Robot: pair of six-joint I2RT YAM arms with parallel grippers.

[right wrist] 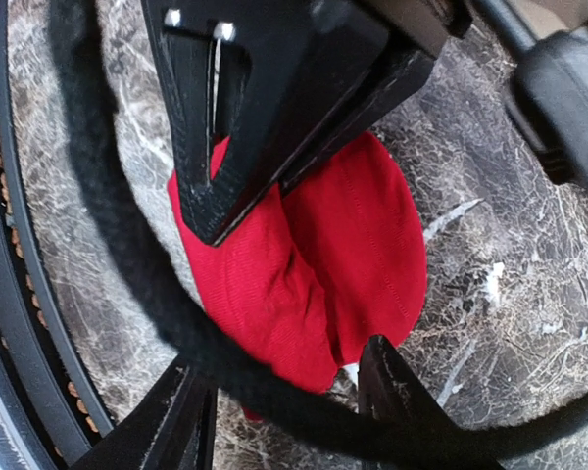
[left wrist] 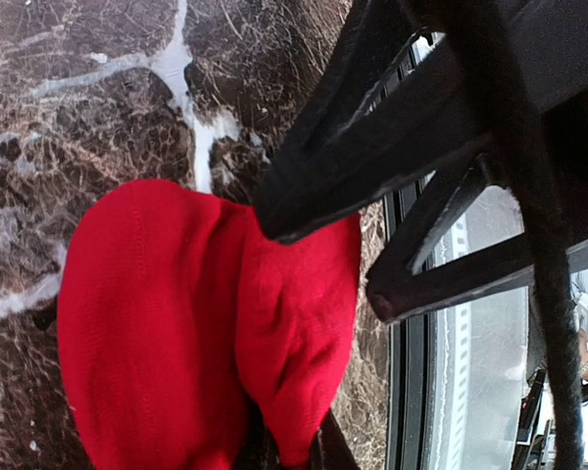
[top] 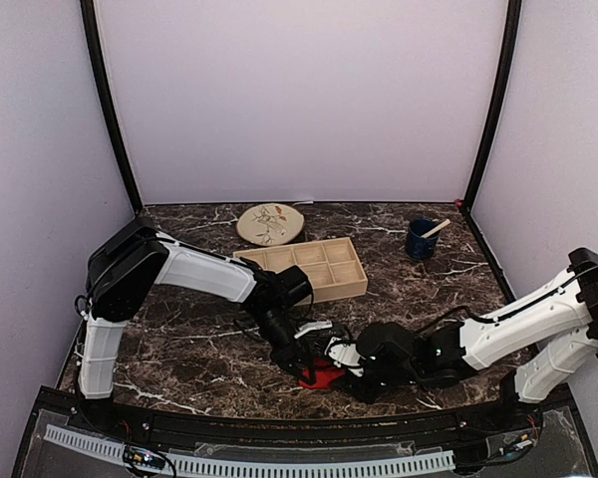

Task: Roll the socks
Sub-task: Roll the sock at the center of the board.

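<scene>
The bright red fabric socks (right wrist: 318, 279) lie bunched in one soft lump with two rounded lobes on the dark brown marbled tabletop (top: 194, 344). They sit close to the table's near edge and well apart from the pale wooden compartment tray (top: 314, 267) behind them. I cannot tell where one sock ends and the other begins.

Both grippers meet over the lump. The left gripper (left wrist: 293, 453) has its black jaws pressed together, and a fold of red cloth at the lump's edge is nipped between the tips. The right gripper (right wrist: 286, 380) faces it from the other side, jaws spread wide. One finger stands either side of the lump's rim and the cloth sits just ahead of the gap, not gripped. A black cable (right wrist: 118, 284) loops across the right wrist view, in front of the fabric.

The left arm rises from its base to a high elbow, then its white forearm slopes down and inward to the socks. The right arm stretches low and nearly level from the far right, its wrist just above the table.

A round cream plate (top: 270, 223) and a dark blue cup (top: 420, 240) holding a wooden stick stand at the back.
</scene>
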